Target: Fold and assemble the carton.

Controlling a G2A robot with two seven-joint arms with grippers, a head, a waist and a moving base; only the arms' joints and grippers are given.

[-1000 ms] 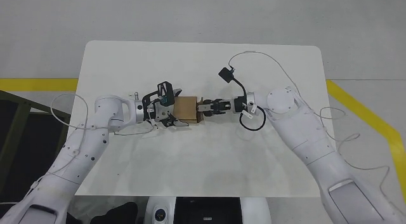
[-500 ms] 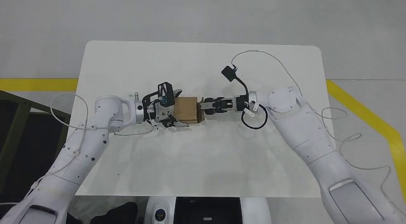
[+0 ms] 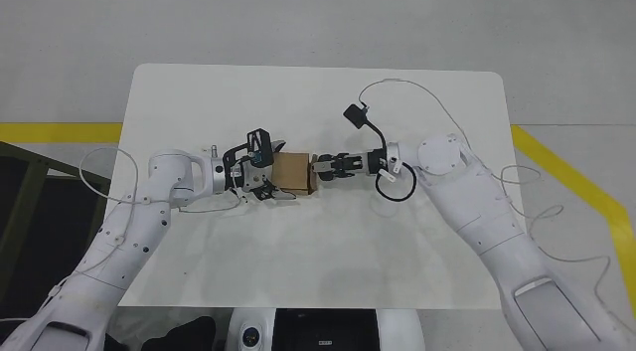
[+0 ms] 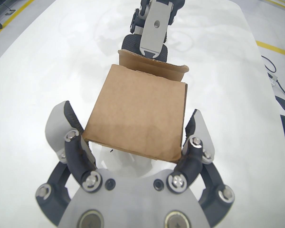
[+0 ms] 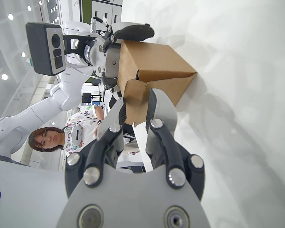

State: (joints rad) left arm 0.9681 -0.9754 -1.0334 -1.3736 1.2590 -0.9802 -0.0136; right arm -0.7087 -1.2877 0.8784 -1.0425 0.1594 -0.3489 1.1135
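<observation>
A small brown carton lies on the white table near its middle. My left gripper is open around the carton's near end, one finger against each side wall of the carton. From the opposite side my right gripper meets the carton's open end. In the right wrist view its fingers are nearly together on a loose end flap of the carton. That flap stands up past the carton's top panel, against the right gripper's finger.
A thin white cable loops over the back right of the table from the right arm, with a small black box on its wrist. Bare tabletop lies all around the carton.
The right gripper drew back a little to the right, then came back in against the carton's end. The left gripper and carton shifted only slightly.
</observation>
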